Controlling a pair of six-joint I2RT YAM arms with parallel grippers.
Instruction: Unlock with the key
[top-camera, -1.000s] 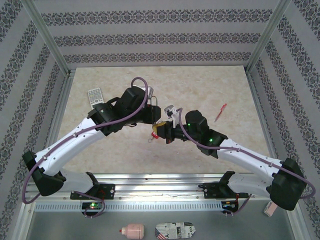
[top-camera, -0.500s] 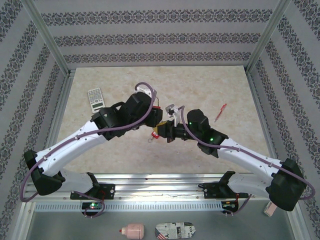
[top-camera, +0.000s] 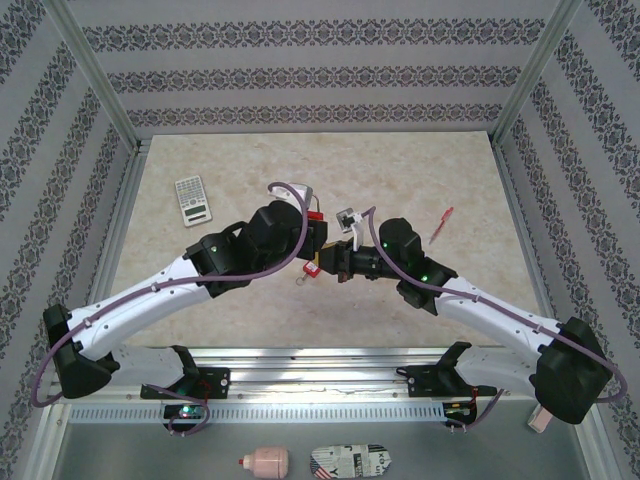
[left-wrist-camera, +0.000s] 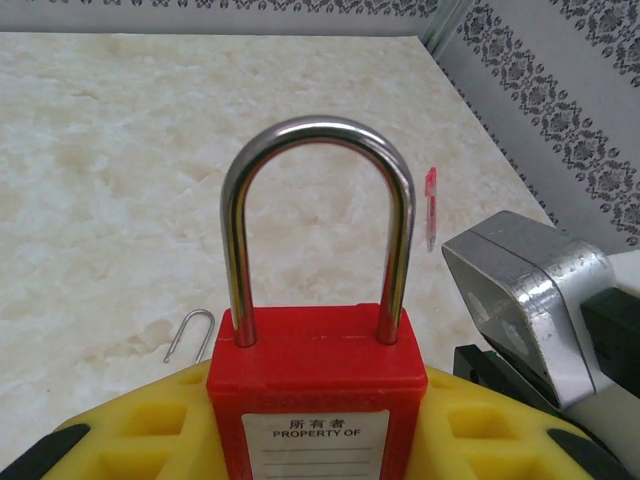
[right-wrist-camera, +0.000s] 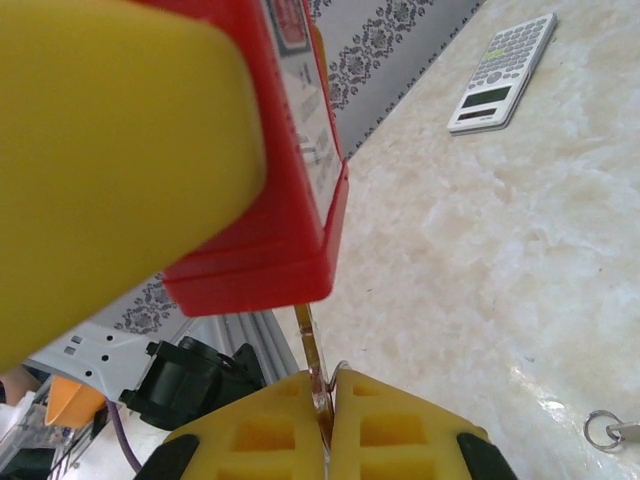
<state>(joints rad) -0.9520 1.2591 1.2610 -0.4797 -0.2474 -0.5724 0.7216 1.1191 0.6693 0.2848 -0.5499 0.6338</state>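
My left gripper (left-wrist-camera: 315, 440) is shut on the red padlock (left-wrist-camera: 315, 385), which stands upright between the yellow fingers (left-wrist-camera: 135, 435) with its steel shackle (left-wrist-camera: 316, 135) closed. In the top view the padlock (top-camera: 316, 214) sits at mid-table under the left gripper (top-camera: 318, 230). Just below it, my right gripper (top-camera: 322, 262) is shut on the key (right-wrist-camera: 322, 385). The key's blade (right-wrist-camera: 308, 335) rises to the underside of the padlock (right-wrist-camera: 270, 230). Its tip is hidden there, so I cannot tell if it is in the keyhole. A key ring (top-camera: 300, 281) lies below.
A calculator (top-camera: 193, 200) lies at the back left and a red pen (top-camera: 441, 225) at the right. A wire loop on the right gripper's key shows beyond the padlock. The right arm's silver camera block (left-wrist-camera: 530, 300) is close beside the padlock.
The left arm has barely moved the padlock, still held just above the right gripper's key. The right gripper has barely shifted.
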